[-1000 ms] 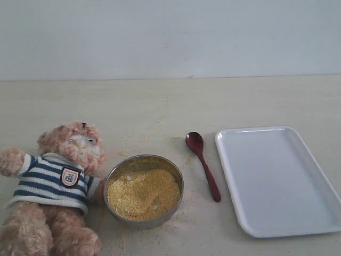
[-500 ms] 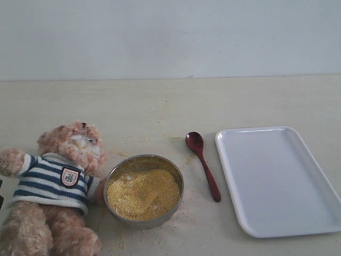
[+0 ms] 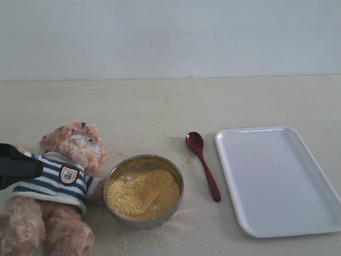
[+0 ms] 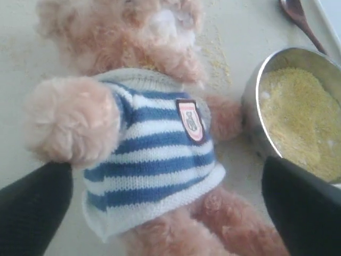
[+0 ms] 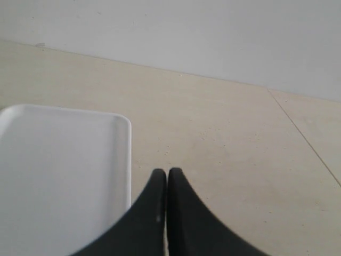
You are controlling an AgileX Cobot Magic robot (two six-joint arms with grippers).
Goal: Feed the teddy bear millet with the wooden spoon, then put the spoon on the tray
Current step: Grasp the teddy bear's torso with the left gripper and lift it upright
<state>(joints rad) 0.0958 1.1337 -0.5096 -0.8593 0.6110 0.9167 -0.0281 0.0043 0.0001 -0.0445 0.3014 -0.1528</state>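
The teddy bear (image 3: pixel 72 146) lies on its back at the table's front left, in a striped shirt. My left gripper (image 4: pixel 165 170) is open above its torso, one black finger (image 4: pixel 37 208) by the bear's arm and the other on the bowl side; neither visibly touches the shirt. In the exterior view one finger (image 3: pixel 18 165) covers the bear's arm. The millet (image 3: pixel 143 193) fills a round metal bowl (image 3: pixel 144 158) beside the bear. To the right of the bowl the wooden spoon (image 3: pixel 204 166) lies on the table, and the empty tray (image 3: pixel 277 178) is further right. My right gripper (image 5: pixel 167 173) is shut and empty, by the tray (image 5: pixel 58 170).
Loose millet grains (image 3: pixel 130 144) are scattered on the tabletop around the bowl and the bear. The bowl (image 4: pixel 256 90) stands close against the bear's side. A pale wall (image 3: pixel 170 37) closes the table at the back.
My left gripper has come in from the left edge over the bear and opened wide. The bear's arm is now covered. The spoon, bowl and tray have not moved.
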